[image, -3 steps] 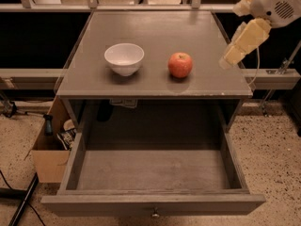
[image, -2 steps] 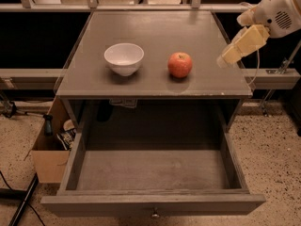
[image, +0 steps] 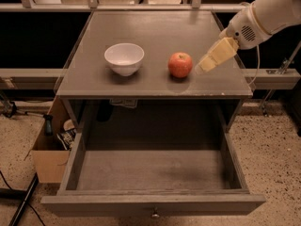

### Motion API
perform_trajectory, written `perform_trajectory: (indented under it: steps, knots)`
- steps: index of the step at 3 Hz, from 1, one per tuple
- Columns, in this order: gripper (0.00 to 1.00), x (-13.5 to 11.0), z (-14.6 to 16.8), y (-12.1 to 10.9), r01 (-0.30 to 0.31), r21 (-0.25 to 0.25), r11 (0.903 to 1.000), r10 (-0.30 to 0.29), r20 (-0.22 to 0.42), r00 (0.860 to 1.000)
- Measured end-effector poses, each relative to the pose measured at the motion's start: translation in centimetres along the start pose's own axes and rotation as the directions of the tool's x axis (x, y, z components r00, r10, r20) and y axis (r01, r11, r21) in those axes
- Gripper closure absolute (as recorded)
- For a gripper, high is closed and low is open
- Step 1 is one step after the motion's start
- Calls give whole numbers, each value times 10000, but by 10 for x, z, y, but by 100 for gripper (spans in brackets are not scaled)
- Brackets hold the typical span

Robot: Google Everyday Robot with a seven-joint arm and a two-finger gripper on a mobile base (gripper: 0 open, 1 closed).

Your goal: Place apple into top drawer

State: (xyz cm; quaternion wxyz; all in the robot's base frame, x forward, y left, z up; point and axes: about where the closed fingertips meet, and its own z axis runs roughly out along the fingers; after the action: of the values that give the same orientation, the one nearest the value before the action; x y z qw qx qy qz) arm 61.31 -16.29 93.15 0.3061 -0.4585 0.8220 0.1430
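**On the tabletop: apple not yet gripped, drawer ready**

On the table's front right, the apple sits upright and free, nothing holding it. The gripper is just beside it on the right, angled down toward it from the arm. There's no contact yet, but I can't tell whether the gripper is open or closed. My read is that it's lining up for a side approach, so this is the pre-grasp step.

The top drawer is pulled fully out below the table edge with nothing in it, knob facing the camera. It looks staged that way so the drop needs only a lift and a move forward.

The white bowl stands left of the apple, well apart, so it shouldn't interfere with the grasp.

A cardboard box with clutter in it sits on the floor at left. It isn't part of the task.

Count: 1 apple, 1 bowl, 1 open drawer, 1 gripper, 1 box.
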Motion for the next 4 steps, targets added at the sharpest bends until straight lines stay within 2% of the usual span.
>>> perform_trajectory:
  steps: [1,2,4]
  knots:
    - [0,-5,26,-7,95,-17,10000,-96,-524,9986]
    - [0,-20,63,-26,71,8,10000,-70,-816,9966]
    - [0,-21,67,-20,178,-199,9996,-192,-744,9970]
